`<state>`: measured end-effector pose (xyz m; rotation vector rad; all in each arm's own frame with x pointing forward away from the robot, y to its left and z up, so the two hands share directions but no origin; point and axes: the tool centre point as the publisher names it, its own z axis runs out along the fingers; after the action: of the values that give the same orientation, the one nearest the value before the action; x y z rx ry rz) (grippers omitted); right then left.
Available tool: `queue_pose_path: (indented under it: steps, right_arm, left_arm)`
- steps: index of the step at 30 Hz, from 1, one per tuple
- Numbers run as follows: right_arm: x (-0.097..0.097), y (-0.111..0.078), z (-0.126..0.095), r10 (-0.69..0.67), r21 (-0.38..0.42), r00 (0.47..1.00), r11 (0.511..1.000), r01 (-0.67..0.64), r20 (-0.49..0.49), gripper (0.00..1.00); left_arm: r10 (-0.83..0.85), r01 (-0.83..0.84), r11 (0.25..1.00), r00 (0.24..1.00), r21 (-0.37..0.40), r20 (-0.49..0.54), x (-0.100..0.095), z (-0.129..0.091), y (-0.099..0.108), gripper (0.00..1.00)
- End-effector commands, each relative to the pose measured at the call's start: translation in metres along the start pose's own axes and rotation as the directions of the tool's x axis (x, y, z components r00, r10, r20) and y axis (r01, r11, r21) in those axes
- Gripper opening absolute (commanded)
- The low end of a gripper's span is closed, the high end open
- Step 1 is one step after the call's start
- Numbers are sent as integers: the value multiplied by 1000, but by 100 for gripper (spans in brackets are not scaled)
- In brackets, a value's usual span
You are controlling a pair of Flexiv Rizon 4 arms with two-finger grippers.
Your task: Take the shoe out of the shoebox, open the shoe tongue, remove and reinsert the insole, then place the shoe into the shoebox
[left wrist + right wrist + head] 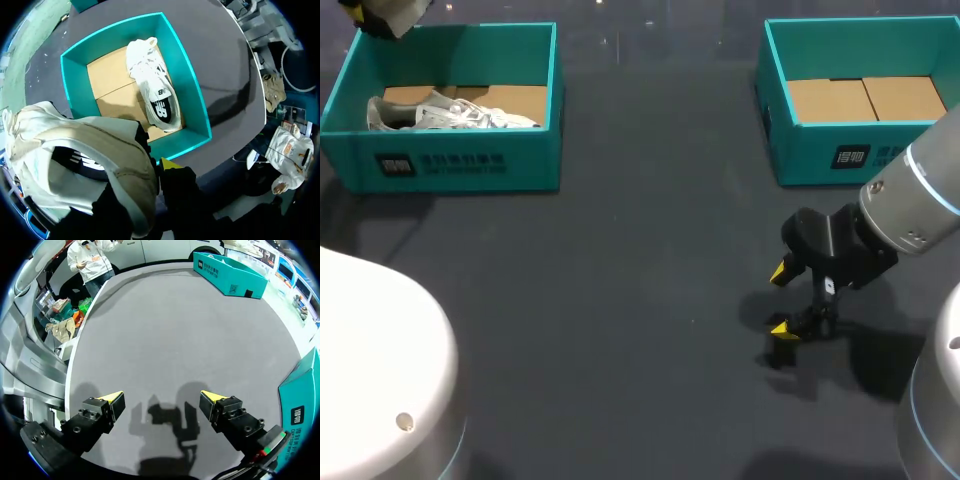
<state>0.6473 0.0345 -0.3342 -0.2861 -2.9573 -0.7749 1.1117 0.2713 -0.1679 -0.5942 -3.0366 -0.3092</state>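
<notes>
The white shoe (450, 113) lies in the teal shoebox (460, 160) at the robot's left, sole down, close against one wall. It looks light, with a soft upper that would give under a pinch and a firmer sole and heel, so I'd take it at the heel collar or across the sole edge, clear of the loose laces. That wall crowds one side, while the cardboard floor beside it is open. The left gripper (171, 164) hangs above the box, closed on another shoe. The right gripper (162, 400) hovers spread wide, holding nothing, over the table (620, 300) near the second box (820, 160), with broad room between the boxes
</notes>
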Motion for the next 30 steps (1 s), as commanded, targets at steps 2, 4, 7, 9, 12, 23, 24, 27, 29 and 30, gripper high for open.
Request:
queue_pose_path:
  steps: [2, 4, 7, 9, 12, 23, 24, 27, 29, 30]
  right_arm:
    - [1, 0, 1, 0, 1, 1000, 1000, 0, 3, 100]
    - [1, 0, 1, 0, 1, 1000, 1000, 0, 3, 100]
    - [1, 0, 1, 0, 1, 1000, 1000, 0, 3, 100]
    - [1, 0, 1, 0, 1, 1000, 1000, 0, 3, 100]
    - [1, 0, 1, 0, 1, 1000, 1000, 0, 3, 100]
    - [1, 0, 1, 0, 1, 1000, 1000, 0, 3, 100]
    - [1, 0, 1, 0, 1, 1000, 1000, 0, 3, 100]
    - [1, 0, 1, 0, 1, 1000, 1000, 0, 3, 100]
    - [1, 0, 1, 0, 1, 1000, 1000, 0, 3, 100]
    - [1, 0, 1, 0, 1, 1000, 1000, 0, 3, 100]
  left_arm:
    - [247, -225, 959, 962, -174, 114, 4, 3, 2, 0]
    - [247, -225, 959, 962, -174, 114, 4, 3, 2, 0]
    - [247, -225, 959, 962, -174, 114, 4, 3, 2, 0]
    - [247, -225, 959, 962, -174, 114, 4, 3, 2, 0]
    - [365, -343, 923, 924, -176, 113, 3, 5, 4, 0]
    - [689, -645, 718, 713, -263, 132, -6, 17, 34, 0]
    - [689, -645, 718, 713, -263, 132, -6, 17, 34, 0]
    - [689, -645, 718, 713, -263, 132, -6, 17, 34, 0]
    - [689, -645, 718, 713, -263, 132, -6, 17, 34, 0]
    - [689, -645, 718, 713, -263, 132, -6, 17, 34, 0]
